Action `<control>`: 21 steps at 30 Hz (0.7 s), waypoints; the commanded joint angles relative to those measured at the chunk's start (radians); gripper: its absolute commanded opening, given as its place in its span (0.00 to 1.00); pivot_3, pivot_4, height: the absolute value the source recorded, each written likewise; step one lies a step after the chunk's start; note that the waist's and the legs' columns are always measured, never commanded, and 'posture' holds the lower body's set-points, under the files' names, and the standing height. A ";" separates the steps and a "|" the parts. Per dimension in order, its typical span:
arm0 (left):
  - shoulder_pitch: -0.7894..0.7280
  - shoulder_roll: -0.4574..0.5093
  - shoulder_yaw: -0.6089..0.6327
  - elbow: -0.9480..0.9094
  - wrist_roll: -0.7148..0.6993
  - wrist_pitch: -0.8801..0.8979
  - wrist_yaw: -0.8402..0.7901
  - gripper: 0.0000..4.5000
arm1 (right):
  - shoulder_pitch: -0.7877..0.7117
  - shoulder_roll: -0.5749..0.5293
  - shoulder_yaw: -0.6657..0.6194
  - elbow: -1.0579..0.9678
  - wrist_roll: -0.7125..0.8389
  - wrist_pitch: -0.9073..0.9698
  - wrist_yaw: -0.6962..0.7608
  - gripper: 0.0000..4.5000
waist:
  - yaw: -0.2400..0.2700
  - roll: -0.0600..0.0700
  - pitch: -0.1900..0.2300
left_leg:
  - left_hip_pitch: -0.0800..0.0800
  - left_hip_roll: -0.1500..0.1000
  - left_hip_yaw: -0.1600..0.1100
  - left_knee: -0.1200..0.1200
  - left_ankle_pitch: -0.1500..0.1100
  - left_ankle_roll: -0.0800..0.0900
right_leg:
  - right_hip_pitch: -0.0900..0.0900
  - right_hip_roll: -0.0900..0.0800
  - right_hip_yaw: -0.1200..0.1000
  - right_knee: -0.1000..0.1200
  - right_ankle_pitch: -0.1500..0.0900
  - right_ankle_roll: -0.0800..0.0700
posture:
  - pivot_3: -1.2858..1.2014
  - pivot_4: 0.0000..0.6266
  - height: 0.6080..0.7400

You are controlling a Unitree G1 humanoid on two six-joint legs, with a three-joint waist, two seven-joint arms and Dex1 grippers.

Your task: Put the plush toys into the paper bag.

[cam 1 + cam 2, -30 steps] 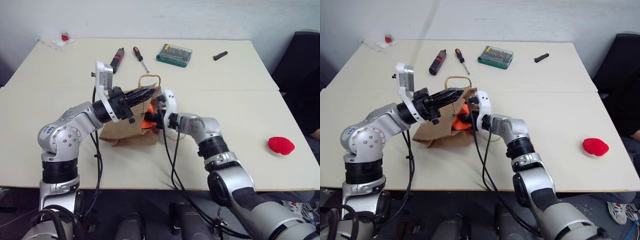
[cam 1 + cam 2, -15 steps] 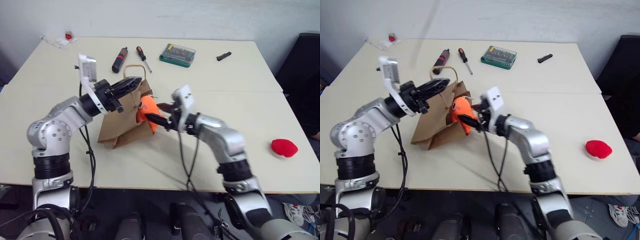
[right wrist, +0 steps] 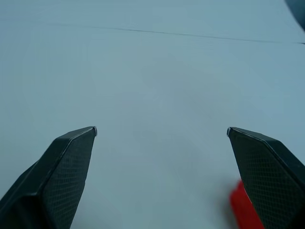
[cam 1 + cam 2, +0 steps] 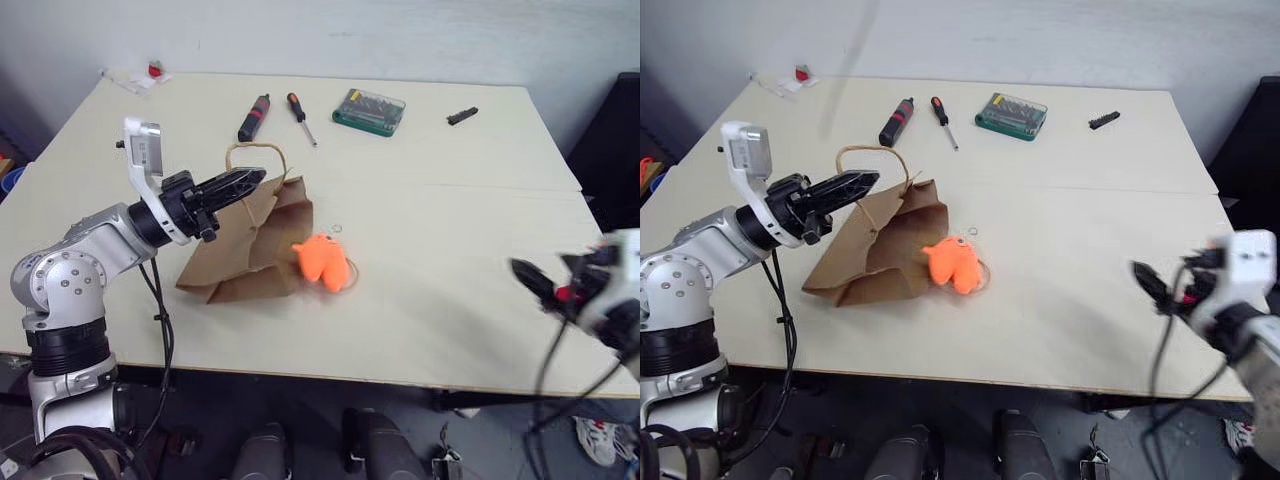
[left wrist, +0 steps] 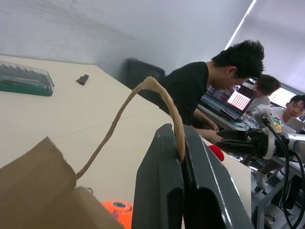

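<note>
Pinching one thin twisted-paper loop handle (image 4: pixel 255 150), left gripper (image 4: pixel 243 180) sits centre-left in head view, fingers shut; brown kraft paper bag (image 4: pixel 245 250) slumped on beige table (image 4: pixel 440 260). Bright orange fish-like plush toy (image 4: pixel 320 260) at bag mouth, frame centre. Right gripper (image 4: pixel 540 283) lower right, blurred.
L wrist view: handle clamped betw. fingers.
R wrist view: fingers spread wide, empty; small red plush toy (image 3: pixel 244 210) lower right.
</note>
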 commanded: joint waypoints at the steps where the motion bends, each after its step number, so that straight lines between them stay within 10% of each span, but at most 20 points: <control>1: -0.002 -0.003 -0.047 -0.042 0.026 -0.034 -0.027 0.00 | -0.085 0.000 0.103 -0.067 0.108 0.008 0.020 0.99 | -0.015 0.000 0.000 | 0.001 0.000 0.000 0.000 0.000 0.000 | 0.000 0.000 0.001 0.001 0.000 0.000 | 0.52 0.24 1.00; 14: -0.037 0.013 -0.143 -0.003 0.133 -0.092 -0.114 0.00 | -0.506 0.180 0.863 0.344 -0.077 -0.198 0.038 0.99 | -0.017 -0.001 0.000 | 0.000 0.002 0.000 -0.002 0.003 -0.004 | -0.003 0.003 0.000 0.002 0.000 -0.004 | 0.52 0.24 1.00; 21: -0.029 0.013 -0.149 -0.019 0.143 -0.092 -0.118 0.00 | -0.620 0.314 0.968 0.622 -0.169 -0.300 0.077 0.86 | -0.009 -0.001 0.000 | -0.004 0.002 -0.002 -0.001 0.003 -0.003 | -0.005 0.001 -0.003 0.005 0.000 -0.004 | 0.52 0.24 1.00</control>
